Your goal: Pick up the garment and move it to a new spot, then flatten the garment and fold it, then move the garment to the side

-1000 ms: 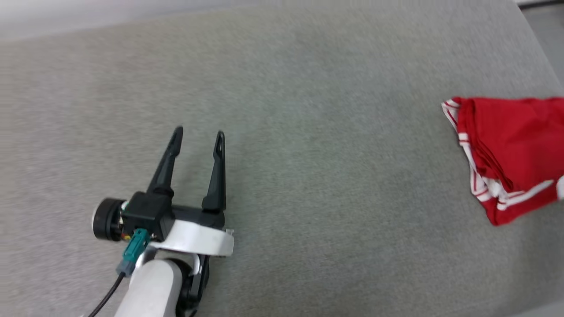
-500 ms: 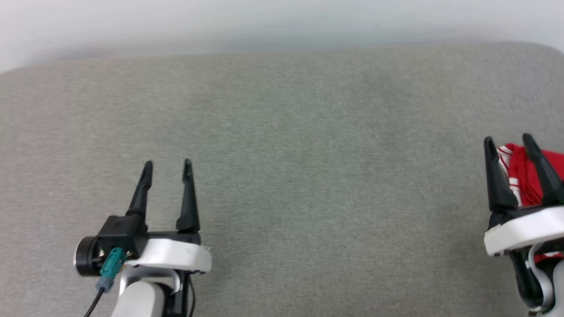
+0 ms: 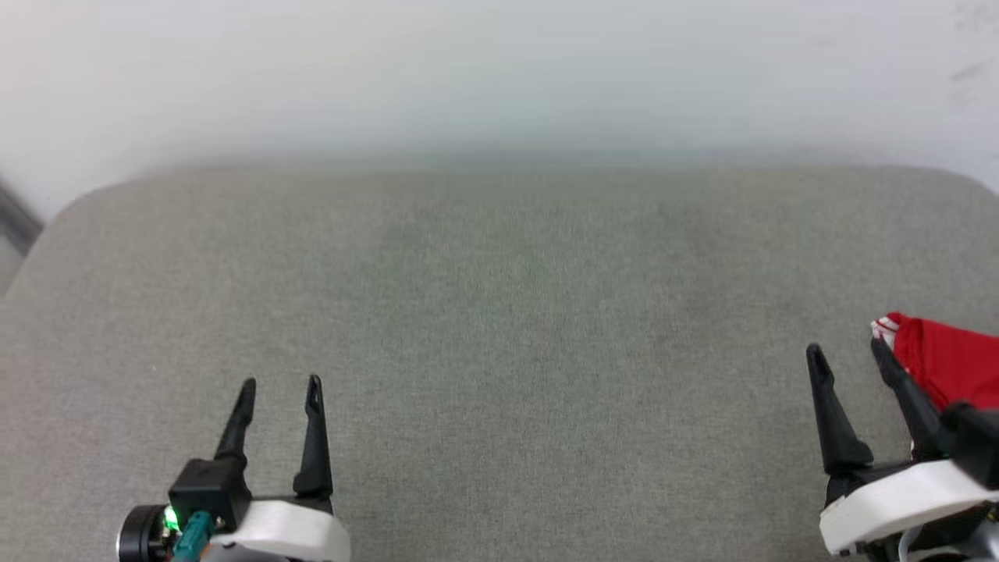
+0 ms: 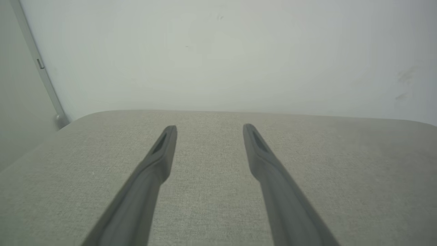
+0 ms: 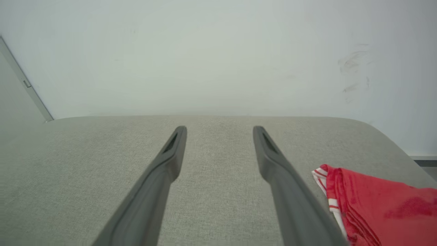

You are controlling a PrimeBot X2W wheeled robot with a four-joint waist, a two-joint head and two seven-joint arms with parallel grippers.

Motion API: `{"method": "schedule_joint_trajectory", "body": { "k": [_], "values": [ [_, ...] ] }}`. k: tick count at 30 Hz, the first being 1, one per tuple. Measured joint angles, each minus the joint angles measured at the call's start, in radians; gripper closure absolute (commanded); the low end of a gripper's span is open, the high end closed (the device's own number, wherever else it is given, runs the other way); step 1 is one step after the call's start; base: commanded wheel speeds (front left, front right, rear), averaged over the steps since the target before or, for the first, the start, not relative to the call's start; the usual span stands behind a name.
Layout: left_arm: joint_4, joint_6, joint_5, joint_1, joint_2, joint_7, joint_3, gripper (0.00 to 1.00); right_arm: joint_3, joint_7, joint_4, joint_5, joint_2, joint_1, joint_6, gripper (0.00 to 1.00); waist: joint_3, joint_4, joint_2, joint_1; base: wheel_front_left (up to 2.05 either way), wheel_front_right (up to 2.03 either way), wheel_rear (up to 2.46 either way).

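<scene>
Wall [image 3: 499, 70] backs grey cushion [image 3: 499, 312]; garment [image 3: 948, 363] lies beside right pincer [image 3: 846, 347].

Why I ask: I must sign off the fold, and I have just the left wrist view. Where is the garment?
Observer: The garment lies on the grey padded surface at the far right of the head view, cut off by the frame edge.
Operator: Is the right gripper holding it?
Observer: No. The right gripper is open with nothing between its fingers; the cloth lies just outside its right finger.
Operator: Does it look folded?
Observer: The right wrist view shows stacked red layers with striped trim at one corner; the rest runs out of frame, so I cannot judge the whole fold.
</scene>
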Motion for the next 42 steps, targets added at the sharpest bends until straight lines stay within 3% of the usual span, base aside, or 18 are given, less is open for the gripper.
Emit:
{"method": "schedule_joint_trajectory", "body": {
  "k": [8,30,31,35,42],
  "values": [
    [0.031,-0.013,0.002,0.031,-0.003,0.000,-0.009,0.00,-0.004,0.014,-0.020,-0.015,0.010,0.048,0.000,0.00,-0.054,0.003,0.0000,-0.0001,0.00,0.00,0.00],
    [0.055,-0.040,0.019,0.014,-0.019,0.000,0.012,0.00,0.007,-0.005,-0.010,-0.016,0.003,0.043,0.000,0.00,-0.045,0.013,0.0000,0.0001,0.00,0.00,0.00],
    [0.055,-0.043,0.019,0.014,-0.020,0.000,0.012,1.00,0.007,-0.005,-0.009,-0.014,0.003,0.043,0.000,1.00,-0.044,0.014,0.0000,0.0001,0.00,0.00,0.00],
    [0.088,-0.044,0.005,0.034,-0.030,0.010,0.011,1.00,0.009,-0.003,0.027,-0.001,0.010,0.055,0.000,1.00,-0.044,0.014,0.0000,0.0001,0.00,0.00,0.00],
    [0.099,-0.058,-0.125,0.030,-0.034,0.048,0.032,1.00,0.006,0.005,0.062,0.132,0.011,0.051,0.000,1.00,-0.043,0.013,0.0000,0.0001,0.00,0.00,0.00]
  ]
}}
